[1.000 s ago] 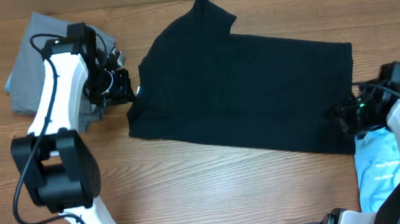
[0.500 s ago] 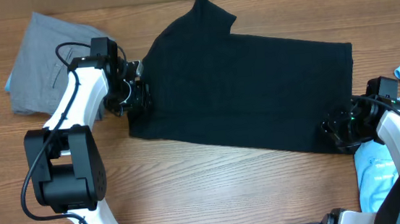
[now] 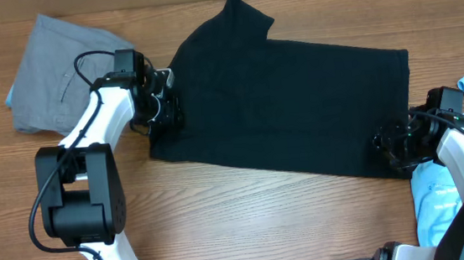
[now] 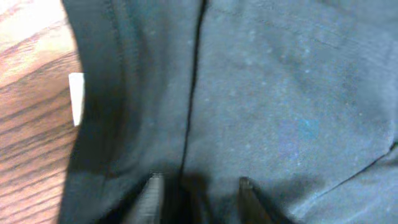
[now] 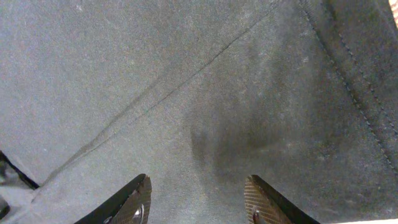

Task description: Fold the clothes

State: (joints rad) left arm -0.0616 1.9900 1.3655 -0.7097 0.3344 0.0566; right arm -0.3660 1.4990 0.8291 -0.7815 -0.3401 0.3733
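Observation:
The black T-shirt (image 3: 289, 108) lies spread across the middle of the table, folded lengthwise, one sleeve pointing to the far edge. My left gripper (image 3: 166, 112) is open over its left edge by the neck; in the left wrist view (image 4: 199, 190) its fingers straddle a seam, and the white neck label (image 4: 76, 106) shows at the left. My right gripper (image 3: 389, 146) is open over the shirt's right lower corner; in the right wrist view (image 5: 199, 199) black cloth (image 5: 186, 93) fills the space between the fingers. Grey trousers (image 3: 46, 75) lie folded at the far left. The light-blue printed shirt (image 3: 448, 187) lies at the right edge.
Bare wooden tabletop (image 3: 248, 221) runs along the front. The back edge of the table lies just beyond the sleeve.
My left gripper has moved right from beside the grey trousers onto the T-shirt's left edge. My right gripper has shifted slightly down onto the shirt's right corner.

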